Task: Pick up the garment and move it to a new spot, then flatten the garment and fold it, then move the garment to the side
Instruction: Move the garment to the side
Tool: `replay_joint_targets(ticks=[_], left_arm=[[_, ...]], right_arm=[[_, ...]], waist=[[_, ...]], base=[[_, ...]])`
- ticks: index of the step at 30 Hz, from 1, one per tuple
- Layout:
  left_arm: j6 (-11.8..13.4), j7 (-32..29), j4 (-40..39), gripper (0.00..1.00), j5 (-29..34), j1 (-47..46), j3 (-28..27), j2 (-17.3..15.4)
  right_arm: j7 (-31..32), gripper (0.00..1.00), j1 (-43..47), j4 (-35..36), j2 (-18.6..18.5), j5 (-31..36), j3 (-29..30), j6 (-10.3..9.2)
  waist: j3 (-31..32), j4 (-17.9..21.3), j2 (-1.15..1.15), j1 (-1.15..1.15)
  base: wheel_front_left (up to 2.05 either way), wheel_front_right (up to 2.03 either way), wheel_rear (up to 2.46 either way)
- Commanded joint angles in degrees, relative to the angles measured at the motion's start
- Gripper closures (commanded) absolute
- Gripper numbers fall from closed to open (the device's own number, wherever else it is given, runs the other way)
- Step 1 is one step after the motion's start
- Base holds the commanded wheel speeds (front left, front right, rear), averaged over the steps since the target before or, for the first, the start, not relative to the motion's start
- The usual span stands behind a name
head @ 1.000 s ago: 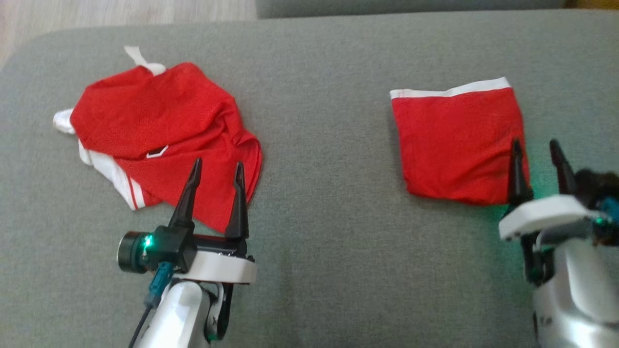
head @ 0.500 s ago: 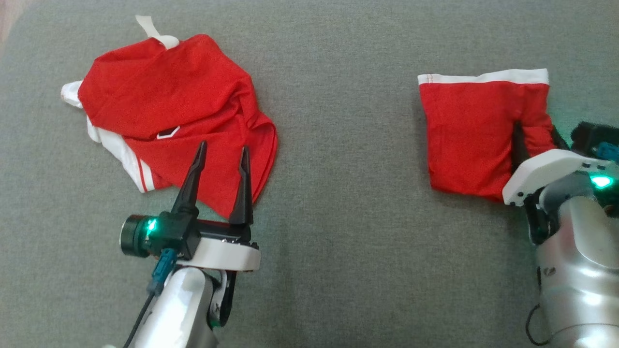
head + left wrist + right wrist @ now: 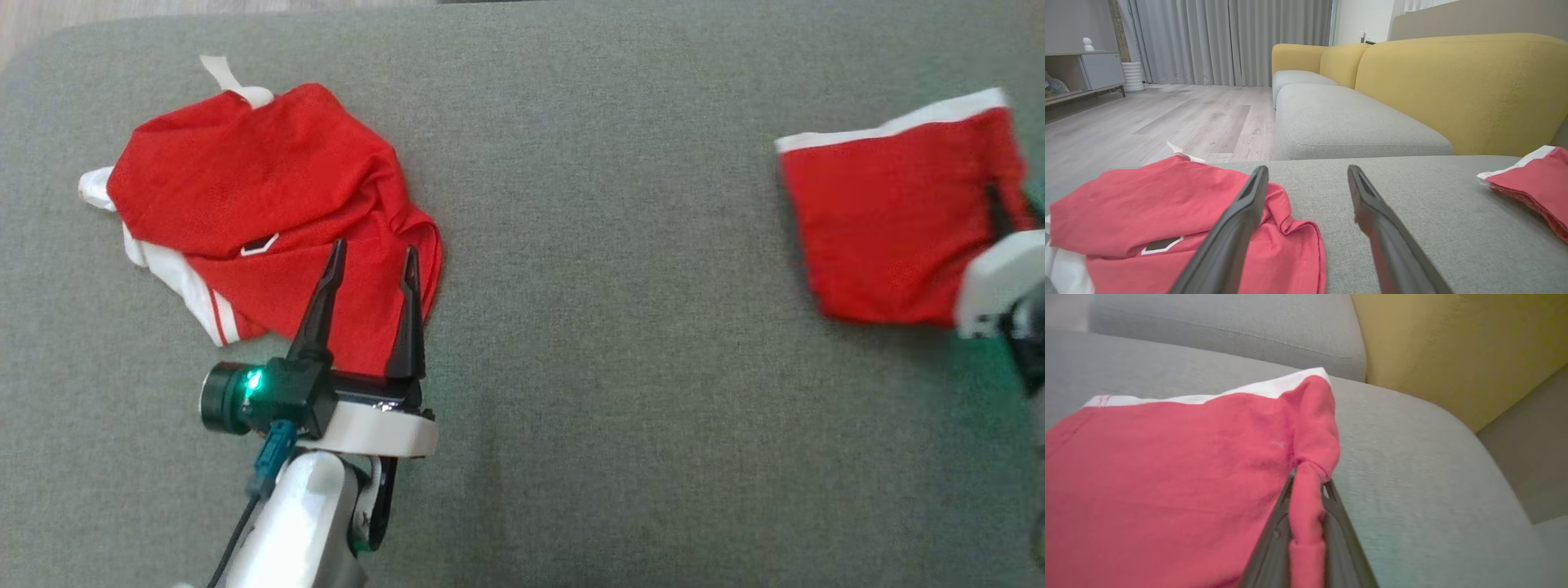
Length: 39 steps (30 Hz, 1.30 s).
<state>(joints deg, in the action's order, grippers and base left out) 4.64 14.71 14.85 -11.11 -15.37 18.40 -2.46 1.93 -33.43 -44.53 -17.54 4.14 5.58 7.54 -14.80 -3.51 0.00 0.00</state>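
Since the earlier frame the right hand point(image 3: 1308, 479) has shut on a pinched fold at the right edge of the folded red garment point(image 3: 886, 220), which now lies farther from the crumpled red garment point(image 3: 245, 180). Its bulk spreads to the left of that hand, flat on the grey cushion point(image 3: 604, 327). Left hand point(image 3: 373, 247): fingers wide apart, gripping nothing, tips over the crumpled garment's near edge.

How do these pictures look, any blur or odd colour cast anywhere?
Head view: the folded garment and right gripper at the right edge are smeared, a green glow tints the cushion beside them, the crumpled garment is sharp. Left wrist view: the left gripper looks soft near the lens. Right wrist view: soft overall, greenish cushion.
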Motion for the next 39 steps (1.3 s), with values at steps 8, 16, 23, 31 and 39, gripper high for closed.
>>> replay_joint_targets(ticks=[8,16,23,31,39], left_arm=[[0.0,0.3,-2.3,0.0,0.2,-2.1,-1.8,-0.4],[-0.3,0.3,-2.4,0.0,0.5,-3.1,-2.1,-0.4],[-0.5,0.3,-2.3,0.0,0.7,-3.2,-2.2,-0.4],[-0.5,0.3,-1.6,0.0,1.1,-2.7,-2.7,-0.4],[-0.6,0.3,-1.0,0.0,1.0,0.4,-3.9,-0.4]], right_arm=[[2.2,1.0,-0.4,1.0,-14.0,3.2,1.5,-0.05],[2.2,1.0,-3.0,-3.2,-17.8,6.4,4.9,-0.05],[1.3,1.0,-4.5,-5.4,-17.8,7.3,5.8,-0.05],[-1.4,0.0,-5.5,-4.9,-14.6,9.4,7.7,-0.05],[-5.4,0.0,-4.5,6.2,-3.0,7.9,8.8,-0.05]], waist=[[-2.4,-0.8,0.0,0.0],[-4.3,-1.9,0.0,0.0],[-4.6,-2.1,0.0,0.0],[-2.1,-1.0,0.0,0.0],[5.4,0.3,0.0,0.0]], base=[[0.0,0.0,0.0],[0.0,0.0,0.0],[0.0,0.0,0.0],[0.0,0.0,0.0],[0.0,0.0,0.0]])
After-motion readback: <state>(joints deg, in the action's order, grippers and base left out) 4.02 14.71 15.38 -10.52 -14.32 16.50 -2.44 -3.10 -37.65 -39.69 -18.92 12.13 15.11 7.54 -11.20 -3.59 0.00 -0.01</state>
